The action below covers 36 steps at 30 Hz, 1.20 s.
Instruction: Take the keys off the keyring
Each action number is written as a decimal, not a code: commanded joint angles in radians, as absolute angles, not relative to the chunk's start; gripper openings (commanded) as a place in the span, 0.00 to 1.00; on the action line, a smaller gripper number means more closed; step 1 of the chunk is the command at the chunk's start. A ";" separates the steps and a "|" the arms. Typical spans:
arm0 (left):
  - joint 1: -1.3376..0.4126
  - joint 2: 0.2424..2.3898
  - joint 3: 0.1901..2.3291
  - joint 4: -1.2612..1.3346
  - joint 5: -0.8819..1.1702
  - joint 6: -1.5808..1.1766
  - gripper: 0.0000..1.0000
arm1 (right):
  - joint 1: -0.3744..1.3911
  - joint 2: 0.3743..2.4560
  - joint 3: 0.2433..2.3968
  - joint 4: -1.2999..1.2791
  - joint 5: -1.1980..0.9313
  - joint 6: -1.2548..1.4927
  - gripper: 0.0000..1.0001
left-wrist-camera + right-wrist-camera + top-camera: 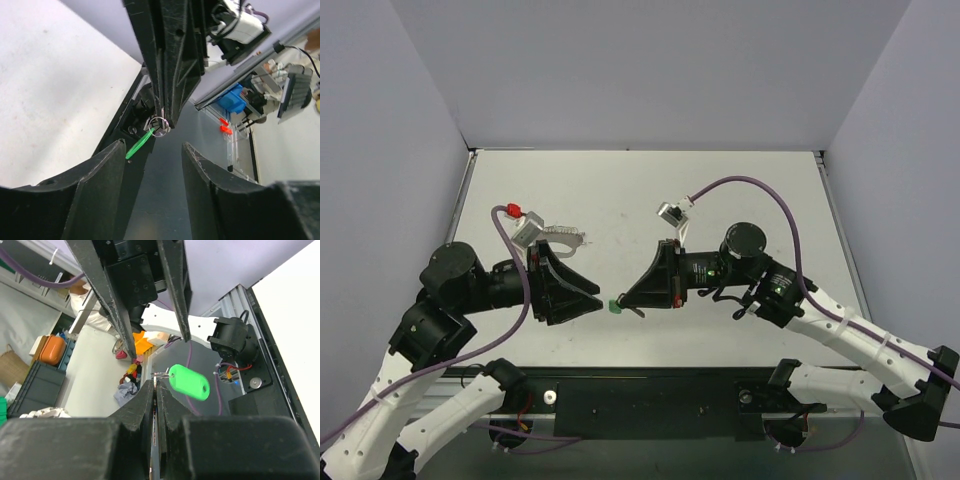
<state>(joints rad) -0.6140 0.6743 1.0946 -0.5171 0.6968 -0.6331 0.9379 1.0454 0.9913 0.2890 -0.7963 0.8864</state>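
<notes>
White and matte, the table lies under pale, flat walls, and both arms meet above its near part with their black hands tip to tip.

The right hand is pressed closed: its two tapered, scuffed plastic fingers meet along a thin seam. At their very tips they pinch the keyring, a small loop of thin, shiny silver wire. It juts out just past the fingertips.

From that loop hangs one green key. Its head is a smooth, rounded oblong of bright plastic with a small hole near one end. It sits just beyond and to one side of the right hand's tips. Seen edge-on from the left wrist, it is a slim green sliver slanting away from the ring. No blade can be made out.

The left hand stands wide apart and holds nothing. Its fingers are broad, dull black wedges with worn, dusty edges. The ring and key lie just ahead of its fingertips, opposite the gap between them, not inside it.
</notes>
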 commanded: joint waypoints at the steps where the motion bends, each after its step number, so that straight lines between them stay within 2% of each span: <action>1: -0.617 0.647 1.048 -0.295 0.842 -0.561 0.59 | 0.945 1.008 1.012 0.406 -0.877 0.879 0.00; 5: -0.617 0.634 0.983 -0.092 0.876 -0.546 0.62 | 0.945 1.015 1.003 0.451 -0.888 0.906 0.00; 10: -0.617 0.623 0.956 -0.020 0.893 -0.460 0.64 | 0.945 1.032 0.982 0.526 -0.891 0.957 0.00; 14: -0.617 0.588 0.879 0.138 0.908 -0.419 0.67 | 0.945 1.067 0.971 0.598 -0.884 1.032 0.00; 17: -0.617 0.554 0.818 0.262 0.904 -0.422 0.76 | 0.946 1.086 0.969 0.640 -0.884 1.072 0.00; 31: -0.617 0.600 0.842 0.249 0.992 -0.353 0.76 | 0.965 1.091 0.966 0.652 -0.877 1.074 0.00; 36: -0.617 0.630 0.864 0.241 1.026 -0.364 0.71 | 0.969 1.085 0.963 0.647 -0.884 1.065 0.00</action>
<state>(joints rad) -0.6140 0.6044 0.8200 0.1967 0.9794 -0.3729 0.9611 1.1061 0.9623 0.5674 -0.8642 1.0740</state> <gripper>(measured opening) 0.732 0.005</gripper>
